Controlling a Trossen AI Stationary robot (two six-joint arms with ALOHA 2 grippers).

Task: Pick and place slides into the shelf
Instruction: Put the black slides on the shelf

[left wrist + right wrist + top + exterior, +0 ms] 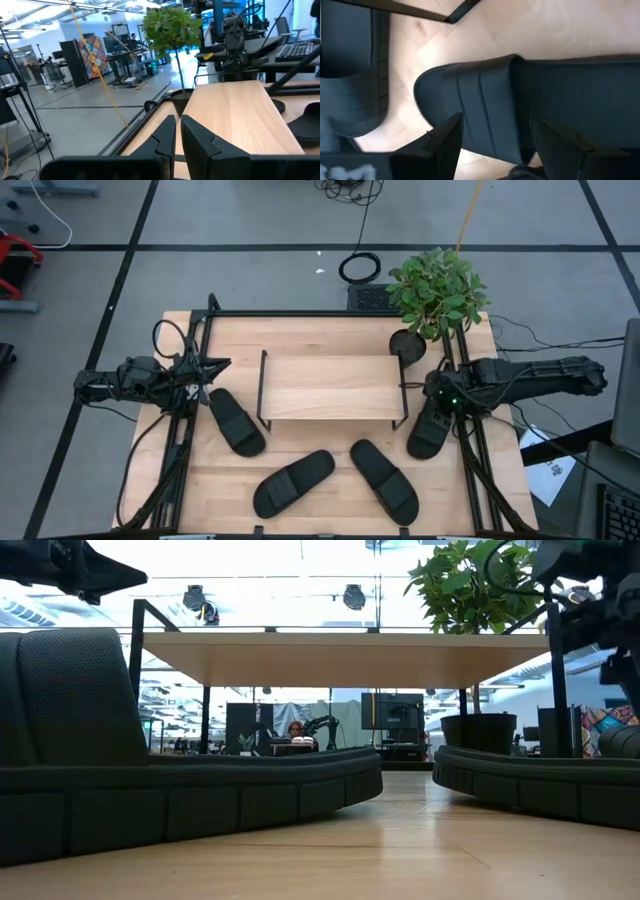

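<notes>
The shelf [330,385] stands mid-table; its light top board [340,655] also shows in the low view. Four black slides lie flat on their soles: one left of the shelf [237,421], two near the table's near edge [293,482] [384,480], and one right of the shelf [428,432]. My right gripper [495,145] is open and points down over this right slide [485,105], with a finger on either side of its strap. My left gripper [178,135] is shut and hovers level beside the shelf's left end [215,367]. My right gripper stands open over the right slide's strap [490,90], coming from above. One finger [445,142] is over the slide's edge, the other [560,145] over its sole. I cannot tell whether either finger touches it.
A potted plant [437,290] with a dark pot [408,345] stands at the shelf's far right corner, close to my right arm. Black frame rails [185,440] run along both table sides. Bare wood lies between the shelf and the two near slides.
</notes>
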